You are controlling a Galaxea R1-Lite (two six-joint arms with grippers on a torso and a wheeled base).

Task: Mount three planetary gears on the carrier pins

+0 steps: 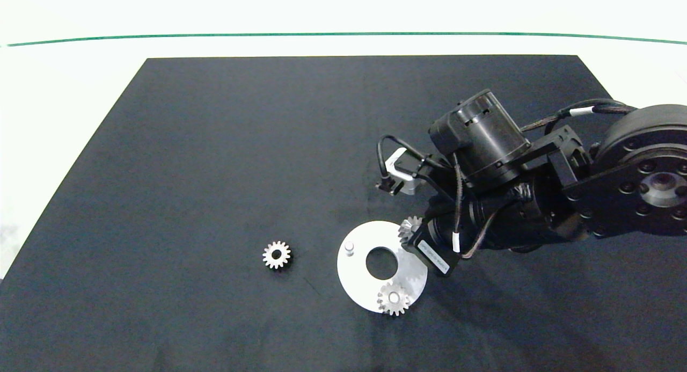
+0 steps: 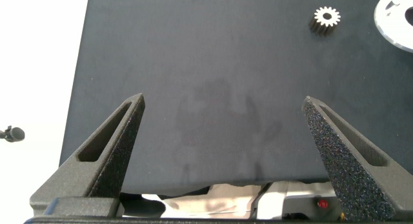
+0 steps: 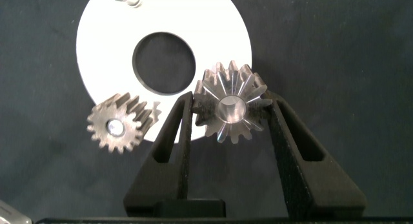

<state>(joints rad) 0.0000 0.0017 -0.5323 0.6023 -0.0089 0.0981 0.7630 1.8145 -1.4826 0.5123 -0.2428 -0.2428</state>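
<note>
Right wrist view shows the right gripper (image 3: 229, 111) clamped on one planetary gear (image 3: 229, 110) at the white disc's (image 3: 103, 37) rim. A second gear (image 3: 118, 126) sits on its pin; one bare carrier pin (image 1: 349, 247) stands opposite. The third gear (image 1: 277, 254) lies on the black mat (image 1: 214, 146) beside the disc. The left gripper (image 2: 222, 127) hangs wide open, holding nothing, over bare mat.

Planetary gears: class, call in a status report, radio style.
Right gripper shut on second gear over white disc. One gear seated, one pin bare, third gear loose on mat. Left gripper open, idle. Nothing blocking.
</note>
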